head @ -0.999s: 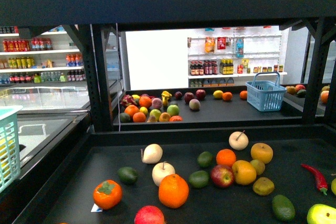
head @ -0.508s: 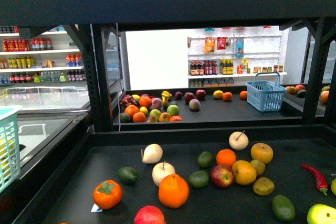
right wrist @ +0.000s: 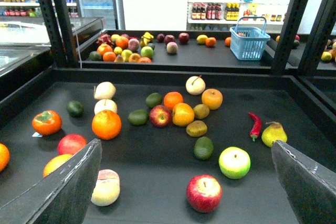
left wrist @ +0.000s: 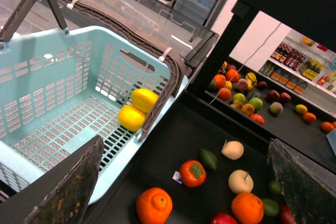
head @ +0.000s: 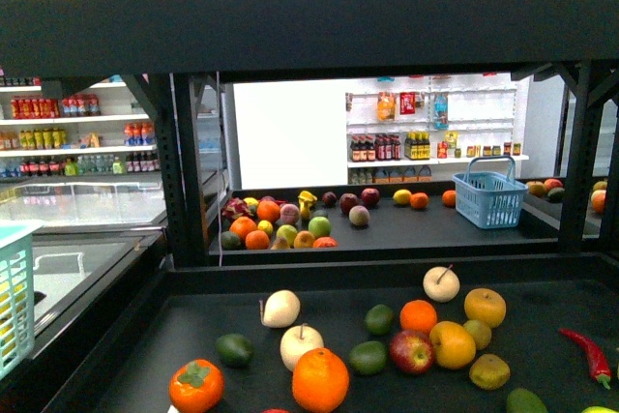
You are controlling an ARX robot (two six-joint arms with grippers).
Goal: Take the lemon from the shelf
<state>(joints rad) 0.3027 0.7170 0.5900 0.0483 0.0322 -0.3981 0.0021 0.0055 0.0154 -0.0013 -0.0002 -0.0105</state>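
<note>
With both grippers spread wide and empty, we are pre-reach; next, locate the lemon (right wrist: 183,114) on the shelf (right wrist: 294,90).

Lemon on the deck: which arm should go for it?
Right. The lemon lies right of centre on the shelf, and the right tool, open, faces it. The left tool sits by the basket.

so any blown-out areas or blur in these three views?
Front view: the white wall panel behind the shelf is blown out, and the strip above the top beam too; fruit stays sharp. Left wrist: the gripper fingers are soft, the basket evenly lit. Right wrist: bright wall clipped, deck fruit crisp with soft shadows.
</note>
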